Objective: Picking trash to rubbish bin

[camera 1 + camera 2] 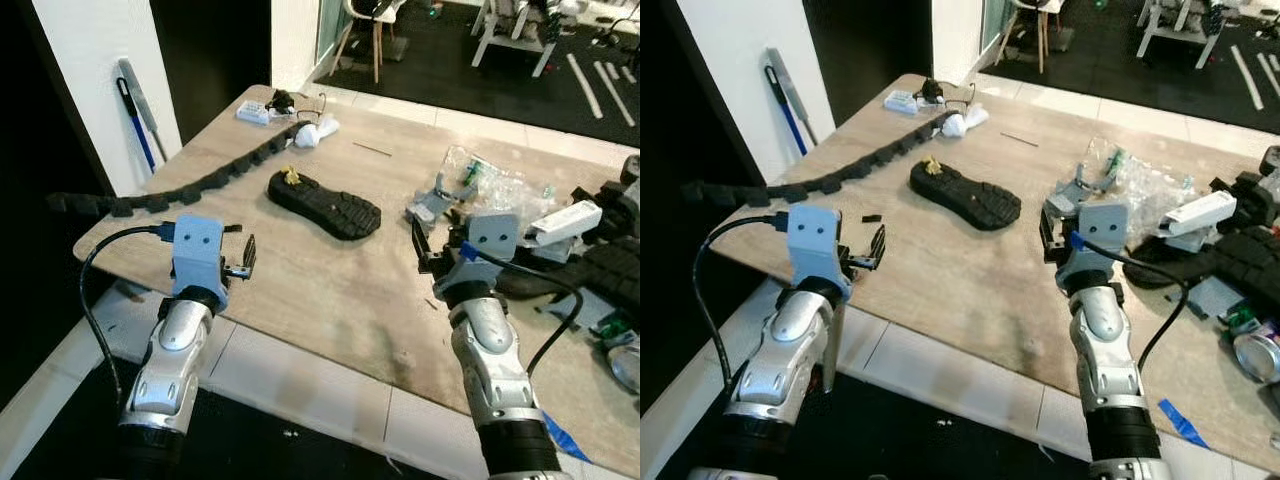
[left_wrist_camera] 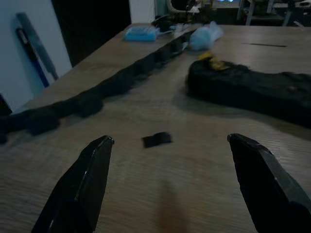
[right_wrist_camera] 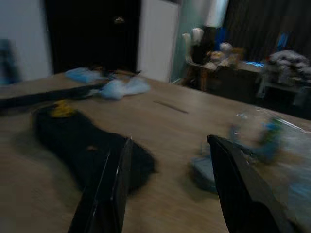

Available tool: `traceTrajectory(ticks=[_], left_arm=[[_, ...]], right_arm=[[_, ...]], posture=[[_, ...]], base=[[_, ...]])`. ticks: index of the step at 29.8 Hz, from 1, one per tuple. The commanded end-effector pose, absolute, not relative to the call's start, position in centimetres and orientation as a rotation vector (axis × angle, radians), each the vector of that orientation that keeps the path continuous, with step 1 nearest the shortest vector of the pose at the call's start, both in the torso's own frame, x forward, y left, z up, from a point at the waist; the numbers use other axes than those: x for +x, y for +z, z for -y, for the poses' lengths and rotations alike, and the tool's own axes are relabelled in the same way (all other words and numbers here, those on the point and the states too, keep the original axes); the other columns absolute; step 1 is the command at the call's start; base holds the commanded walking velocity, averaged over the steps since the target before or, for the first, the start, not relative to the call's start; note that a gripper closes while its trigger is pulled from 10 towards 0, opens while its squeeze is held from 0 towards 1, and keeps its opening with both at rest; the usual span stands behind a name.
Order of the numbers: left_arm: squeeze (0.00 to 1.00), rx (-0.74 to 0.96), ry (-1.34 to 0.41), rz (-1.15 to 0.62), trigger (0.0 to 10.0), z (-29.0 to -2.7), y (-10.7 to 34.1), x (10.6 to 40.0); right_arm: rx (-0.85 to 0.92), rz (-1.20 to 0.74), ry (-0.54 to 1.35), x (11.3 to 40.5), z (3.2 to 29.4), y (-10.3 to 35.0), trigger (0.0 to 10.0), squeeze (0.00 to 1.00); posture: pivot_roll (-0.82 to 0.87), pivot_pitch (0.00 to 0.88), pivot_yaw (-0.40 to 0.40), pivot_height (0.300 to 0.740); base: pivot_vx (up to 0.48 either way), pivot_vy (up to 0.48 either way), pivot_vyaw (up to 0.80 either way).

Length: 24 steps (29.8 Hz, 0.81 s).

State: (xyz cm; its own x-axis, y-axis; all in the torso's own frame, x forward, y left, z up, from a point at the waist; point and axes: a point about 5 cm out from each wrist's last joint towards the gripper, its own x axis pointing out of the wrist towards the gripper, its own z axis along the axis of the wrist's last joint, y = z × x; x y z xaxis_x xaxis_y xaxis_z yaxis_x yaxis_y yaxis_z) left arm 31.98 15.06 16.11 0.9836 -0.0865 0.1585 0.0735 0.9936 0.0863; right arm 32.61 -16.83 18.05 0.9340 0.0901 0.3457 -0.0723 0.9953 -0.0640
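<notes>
Both arms are up at the near edge of the worktop (image 1: 330, 300), and nothing is in hand yet. The left end effector (image 1: 243, 262) sits at lower left of the head view, fingers spread wide and empty, lined up on a small black scrap (image 2: 157, 140) lying just ahead, likely the first pick. The right end effector (image 1: 428, 250), right of centre, is parted and empty too, facing the black shoe sole (image 1: 324, 204) at mid-frame. More trash crowds the right side: a crumpled clear plastic bag (image 1: 487, 182). A black segmented strip (image 1: 190, 186) runs diagonally along the upper left. No rubbish bin can be made out.
</notes>
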Motion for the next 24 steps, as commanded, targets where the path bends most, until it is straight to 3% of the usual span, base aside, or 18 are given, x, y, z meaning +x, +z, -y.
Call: traceTrajectory(ticks=[1, 24], left_arm=[[0.00, 0.098, -0.074, 0.146, 10.0, -15.38, 15.64, 31.91], [0.00, 0.104, -0.083, 0.148, 10.0, -15.46, 15.77, 31.94]], right_arm=[[-0.046, 0.329, 0.077, 32.64, 17.15, 17.47, 10.0, 0.00], [-0.039, 0.323, 0.078, 32.57, 17.01, 17.16, 10.0, 0.00]], posture=[[0.00, 0.114, -0.037, 0.740], [0.01, 0.113, -0.030, 0.740]], base=[[0.300, 0.000, 0.00], [0.303, 0.000, 0.00]])
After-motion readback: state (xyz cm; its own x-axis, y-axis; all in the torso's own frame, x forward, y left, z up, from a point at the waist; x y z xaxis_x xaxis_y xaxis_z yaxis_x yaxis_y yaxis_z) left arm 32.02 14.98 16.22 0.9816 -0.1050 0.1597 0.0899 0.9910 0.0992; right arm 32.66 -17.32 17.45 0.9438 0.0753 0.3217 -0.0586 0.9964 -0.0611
